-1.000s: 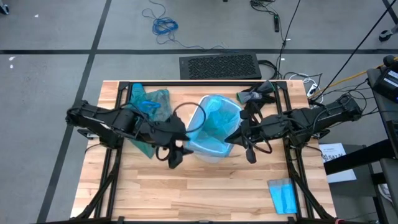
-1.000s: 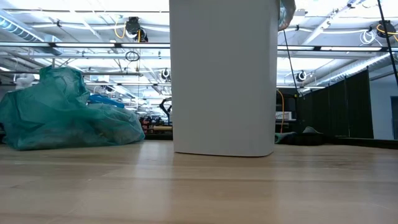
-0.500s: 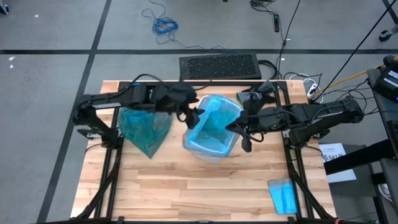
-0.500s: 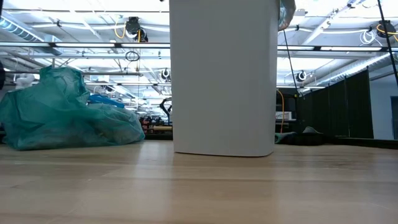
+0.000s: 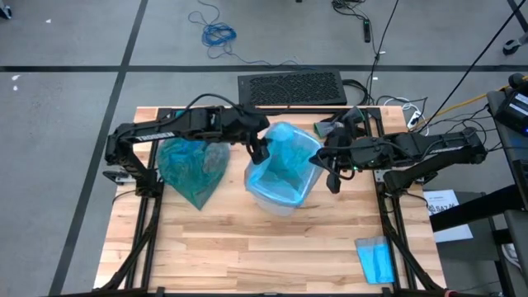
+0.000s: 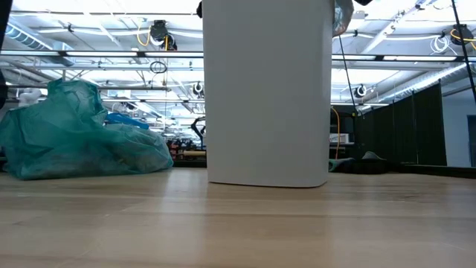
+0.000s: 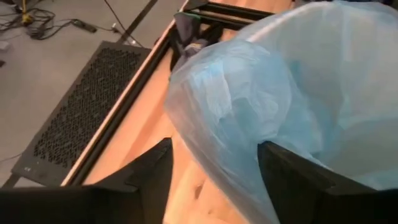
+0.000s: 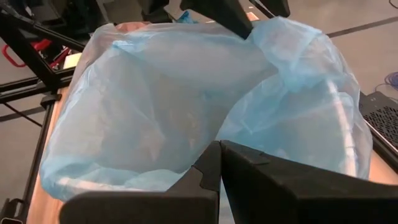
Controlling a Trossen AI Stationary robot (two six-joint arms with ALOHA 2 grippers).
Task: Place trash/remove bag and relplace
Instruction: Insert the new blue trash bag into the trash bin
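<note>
High view: the left gripper (image 5: 258,150) is reaching over the white bin (image 5: 285,200) at frame centre, fingers spread apart around the sky-blue liner (image 5: 289,161). The right gripper (image 5: 327,167) is clenching the liner's right edge. The teal bag (image 5: 191,165) is lying centre-left. Low view: teal bag at left, bin at centre.

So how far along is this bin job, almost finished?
Quite far, it seems. Done: the full teal-green plastic bin liner lies on the wooden table beside the white bin. In hand: a pale sky-blue plastic bag sits in the bin; the left gripper, fingers open, and the right gripper, pinched shut on plastic, work opposite rim edges. Left: seating it around the rim.
</note>
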